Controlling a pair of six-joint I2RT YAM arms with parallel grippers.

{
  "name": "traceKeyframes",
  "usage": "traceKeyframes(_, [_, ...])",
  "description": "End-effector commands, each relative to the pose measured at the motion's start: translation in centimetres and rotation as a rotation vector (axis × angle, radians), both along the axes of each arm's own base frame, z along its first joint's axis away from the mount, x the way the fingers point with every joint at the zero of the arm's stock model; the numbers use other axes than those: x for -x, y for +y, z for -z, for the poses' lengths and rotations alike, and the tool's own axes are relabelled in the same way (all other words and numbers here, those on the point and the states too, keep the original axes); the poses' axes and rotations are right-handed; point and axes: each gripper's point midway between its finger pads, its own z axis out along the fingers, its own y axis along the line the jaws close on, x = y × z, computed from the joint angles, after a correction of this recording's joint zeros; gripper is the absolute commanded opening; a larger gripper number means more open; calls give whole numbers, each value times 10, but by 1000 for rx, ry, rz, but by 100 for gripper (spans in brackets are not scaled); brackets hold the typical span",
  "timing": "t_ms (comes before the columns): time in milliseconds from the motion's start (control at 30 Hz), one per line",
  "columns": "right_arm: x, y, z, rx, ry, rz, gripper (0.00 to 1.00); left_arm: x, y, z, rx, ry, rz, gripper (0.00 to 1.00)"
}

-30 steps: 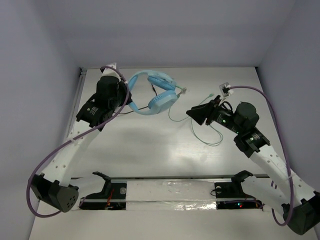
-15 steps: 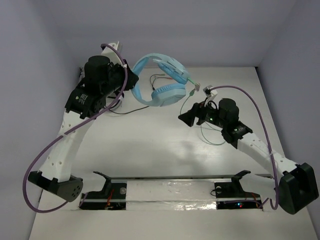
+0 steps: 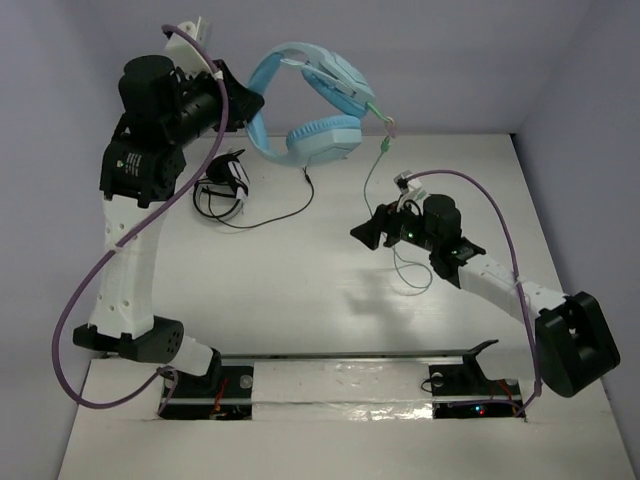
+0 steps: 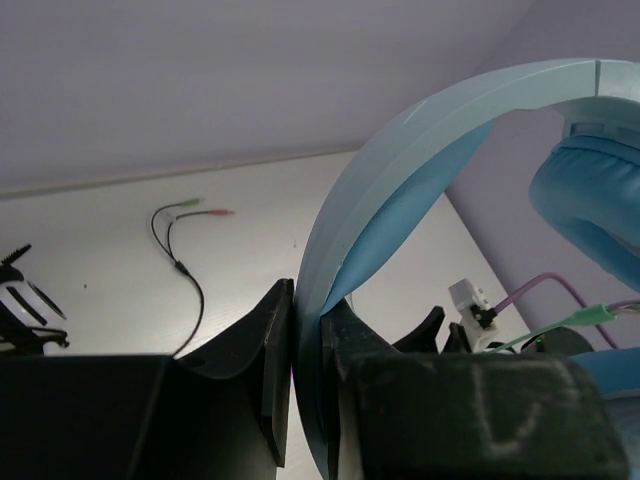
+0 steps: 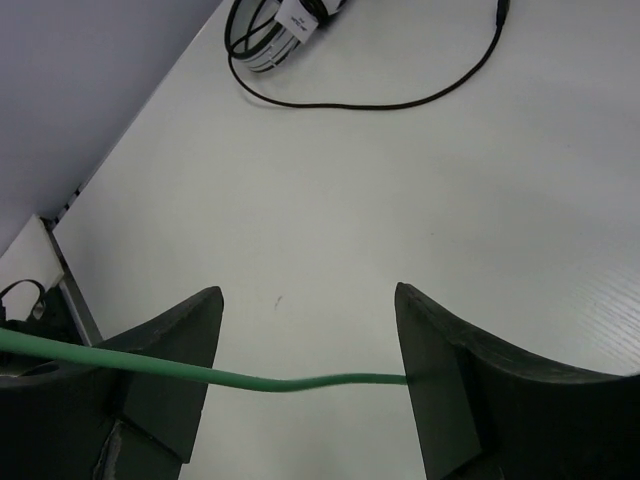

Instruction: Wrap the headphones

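The light blue headphones [image 3: 312, 92] hang in the air at the back, well above the table. My left gripper [image 3: 243, 106] is shut on their curved headband [image 4: 400, 160], which is pinched between the two black fingers. One padded ear cup [image 4: 590, 190] shows at the right of the left wrist view. The pale green cable [image 3: 376, 168] drops from the ear cup to my right gripper [image 3: 362, 235] and ends in loose loops on the table [image 3: 408, 275]. My right gripper [image 5: 308, 295] is open. The cable [image 5: 300, 382] runs slack across the gap between its fingers.
Black and white headphones [image 3: 222, 186] lie on the table at the back left under the left arm, their dark cable [image 3: 290, 207] trailing right. They also show in the right wrist view [image 5: 285, 30]. Grey walls close in the back and both sides.
My left arm has lifted the blue headphones off the table, up and back. My right gripper has opened wider and shifted left, and the green cable now hangs down to it.
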Motion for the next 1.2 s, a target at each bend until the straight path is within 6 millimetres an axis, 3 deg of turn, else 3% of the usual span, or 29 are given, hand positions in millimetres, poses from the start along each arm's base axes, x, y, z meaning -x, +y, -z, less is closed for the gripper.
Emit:
traceKeyframes(0, [-9, 5, -14, -20, -89, 6, 75, 27, 7, -72, 108, -171, 55, 0])
traceKeyframes(233, [-13, 10, -5, -65, -85, 3, 75, 29, 11, -78, 154, -173, 107, 0])
traceKeyframes(367, [-20, 19, 15, -71, -50, -23, 75, 30, 10, -77, 167, -163, 128, 0])
traceKeyframes(633, [-34, 24, 30, -82, -43, 0, 64, 30, 8, -76, 196, -165, 143, 0])
traceKeyframes(700, [-37, 26, 26, -108, -57, 4, 56, 26, 10, -69, 199, -154, 128, 0])
traceKeyframes(733, [-38, 25, 24, -124, -61, 17, 47, 23, 10, -66, 195, -147, 120, 0])
traceKeyframes(767, [-34, 23, 19, -144, -70, 22, 31, 21, 12, -62, 191, -140, 108, 0])
traceKeyframes(833, [-35, 19, 4, -176, -75, 56, 13, 8, 16, -42, 176, -102, 63, 0])
traceKeyframes(867, [-30, 15, -20, -206, -115, 66, 11, 3, 17, -33, 172, -88, 48, 0])
traceKeyframes(933, [-26, 0, -35, -187, -116, 136, 3, -11, 23, -6, 163, -50, -2, 0])
traceKeyframes(967, [-12, -15, -78, -223, -201, 171, 1, -17, 25, 4, 160, -35, -23, 0])
traceKeyframes(1000, [-13, -33, -84, -175, -182, 263, 0, -26, 28, 19, 155, -18, -55, 0])
traceKeyframes(1067, [4, -56, -124, -182, -218, 335, 0, -32, 29, 28, 157, -4, -71, 0])
traceKeyframes(1133, [44, -83, -187, -243, -283, 366, 0, -38, 26, 28, 179, -10, -62, 0])
traceKeyframes(1167, [55, -90, -203, -266, -294, 376, 0, -37, 25, 23, 202, -14, -57, 0])
